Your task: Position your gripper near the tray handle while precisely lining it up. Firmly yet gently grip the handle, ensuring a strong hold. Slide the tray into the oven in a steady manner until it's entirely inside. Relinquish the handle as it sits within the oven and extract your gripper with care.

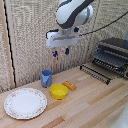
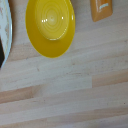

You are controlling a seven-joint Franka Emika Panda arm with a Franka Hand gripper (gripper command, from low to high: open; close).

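Tray (image 1: 96, 71) is sticking most of the way out of the oven (image 1: 113, 57), which sits at the far corner of the worktop (image 1: 90, 102) on the exterior view's right. Makes sense for the job: the wire rack is pulled out so its front bar, the tray handle (image 1: 94, 73), hangs out over the wood where something can actually get at it. The bar runs along the rack's long front edge, angled toward the middle of the worktop.

Tool (image 1: 60, 52) is nowhere near it yet (well apart, up in the air over the back edge of the worktop, closer to the middle). Its two blue tips point straight down with a wide gap between them and nothing in that gap, so I'd call it fully open and holding nothing. My read is the approach step hasn't really started; it needs to travel toward the oven corner and come down level with the bar, lined up across it.

The clutter explains the wrist view: the camera looks straight down at the yellow bowl (image 2: 50, 26) and the orange block (image 2: 101, 9) just beside it, both lying under the arm on bare wood. A blue cup (image 1: 46, 78) stands near the bowl, and a patterned plate (image 1: 25, 103) sits toward the near corner on the exterior view's left. None of it lies between the tool and the handle, so the path looks open to me.
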